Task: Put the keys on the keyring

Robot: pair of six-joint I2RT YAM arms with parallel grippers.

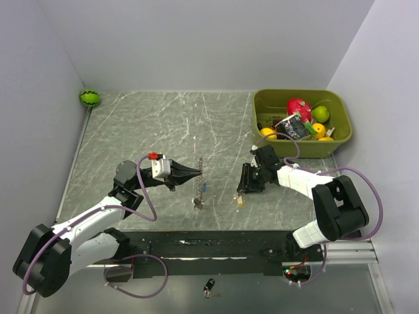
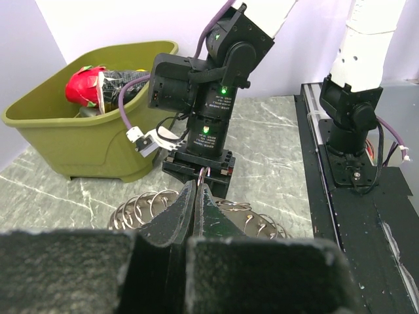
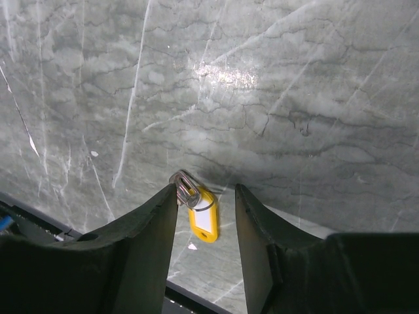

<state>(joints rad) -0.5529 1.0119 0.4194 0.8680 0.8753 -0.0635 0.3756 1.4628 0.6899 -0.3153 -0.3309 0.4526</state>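
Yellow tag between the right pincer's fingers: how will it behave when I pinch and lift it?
The yellow tag looks small, thin plastic, so probably light. It lies flat on the smooth stone table, so it may skid rather than seat in the right pincer. Its metal loop looks loosely linked, so it will likely dangle.

The left pincer pinches the keyring, which hangs over the tabletop. The right pincer points down over a small yellow tag. A green bin sits behind it.
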